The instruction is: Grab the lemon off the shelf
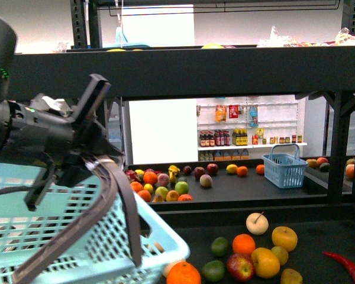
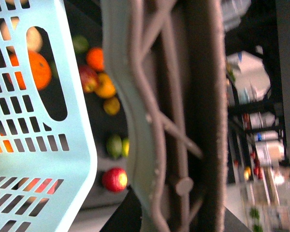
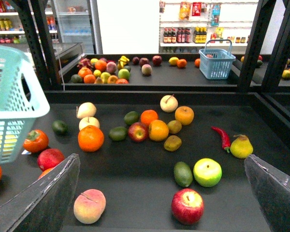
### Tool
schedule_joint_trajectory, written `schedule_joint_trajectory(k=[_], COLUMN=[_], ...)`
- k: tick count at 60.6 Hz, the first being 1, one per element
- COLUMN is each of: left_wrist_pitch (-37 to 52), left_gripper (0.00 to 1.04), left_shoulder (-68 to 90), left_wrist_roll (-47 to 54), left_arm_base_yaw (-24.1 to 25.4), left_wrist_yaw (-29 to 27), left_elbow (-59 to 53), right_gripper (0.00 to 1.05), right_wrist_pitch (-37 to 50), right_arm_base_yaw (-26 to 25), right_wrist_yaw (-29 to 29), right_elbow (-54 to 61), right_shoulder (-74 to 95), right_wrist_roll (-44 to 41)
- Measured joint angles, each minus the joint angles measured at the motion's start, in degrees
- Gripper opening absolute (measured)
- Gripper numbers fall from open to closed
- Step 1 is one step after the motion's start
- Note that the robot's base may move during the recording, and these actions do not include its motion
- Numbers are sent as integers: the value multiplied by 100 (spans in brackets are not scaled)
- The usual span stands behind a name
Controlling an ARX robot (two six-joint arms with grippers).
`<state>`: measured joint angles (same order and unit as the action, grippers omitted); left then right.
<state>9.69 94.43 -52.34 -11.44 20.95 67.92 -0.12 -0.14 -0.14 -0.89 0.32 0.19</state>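
The lemon point(image 1: 265, 262) point(image 3: 158, 129) is a smooth yellow oval lying in a cluster of fruit on the black shelf deck point(image 1: 325, 234) point(image 3: 130, 176), between a red apple point(image 3: 137, 131) and a brownish fruit. My left gripper point(image 1: 81, 158) is shut on the brown basket handle point(image 1: 115, 195) point(image 2: 174, 121) and holds the light-blue basket point(image 1: 77, 236) point(image 3: 9, 106) to the lemon's left. My right gripper point(image 3: 159, 209) hangs open low over the deck's near edge, well short of the lemon, with nothing between its fingers point(image 3: 43, 198). In the left wrist view the lemon point(image 2: 105, 87) shows beside the basket wall.
A red apple point(image 3: 187, 205), a green apple point(image 3: 207, 172), a dark green fruit point(image 3: 182, 174) and a peach point(image 3: 89, 205) lie near the right gripper. A red chili point(image 3: 222, 137) and a pear point(image 3: 241, 146) lie beside them. An upper deck point(image 1: 195, 74) spans overhead. A further deck carries a small blue basket point(image 1: 284, 167).
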Motion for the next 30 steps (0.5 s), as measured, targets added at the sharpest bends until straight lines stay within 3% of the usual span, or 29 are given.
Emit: schedule_joint_trajectory(k=[7, 16, 30], left_wrist_pitch=[645, 1294, 2210], left_gripper=[10, 9, 7], left_shoulder=[306, 566, 1097], left_wrist_roll=[-688, -1266, -2164], left_arm_base_yaw=[726, 1414, 2063], left_wrist_yaw=[-649, -684, -577], left_elbow=[245, 518, 955], right_gripper=[102, 102, 102], right_wrist_pitch=[0, 0, 0], right_arm_base_yaw=[0, 0, 0], right_wrist_yaw=[2, 0, -2], right_elbow=[2, 2, 2], right_shoulder=[0, -2, -2], right_wrist_roll=[0, 0, -2])
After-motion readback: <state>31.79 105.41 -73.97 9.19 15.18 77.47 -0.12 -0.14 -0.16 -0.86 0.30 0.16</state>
